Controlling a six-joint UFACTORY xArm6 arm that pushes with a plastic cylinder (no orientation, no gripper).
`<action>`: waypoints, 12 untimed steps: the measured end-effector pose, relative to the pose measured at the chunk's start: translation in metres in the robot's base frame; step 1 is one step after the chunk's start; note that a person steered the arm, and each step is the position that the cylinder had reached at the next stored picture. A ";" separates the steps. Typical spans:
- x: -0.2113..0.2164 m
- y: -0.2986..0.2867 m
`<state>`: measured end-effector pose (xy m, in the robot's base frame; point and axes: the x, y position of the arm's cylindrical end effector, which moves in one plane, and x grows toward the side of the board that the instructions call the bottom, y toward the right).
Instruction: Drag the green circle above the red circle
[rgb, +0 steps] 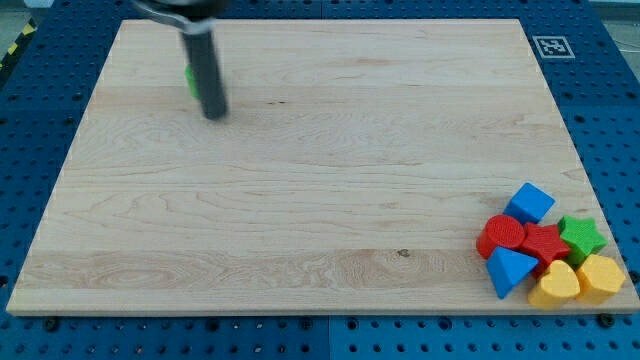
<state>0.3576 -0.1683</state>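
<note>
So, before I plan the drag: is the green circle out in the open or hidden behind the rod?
Mostly hidden: only a green sliver shows left of the rod, just above my tip.

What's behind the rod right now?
A sliver of a green block shows at the rod's left edge, just above my tip. The rod covers the rest, so its shape can't be made out.

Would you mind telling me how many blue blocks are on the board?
2, both in the cluster at the view's bottom right: one blue block at the cluster's top, another blue block at its lower left. None seems hidden.
</note>
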 end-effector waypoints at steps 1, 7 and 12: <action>-0.059 -0.041; -0.027 0.021; 0.005 0.101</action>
<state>0.3630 -0.0673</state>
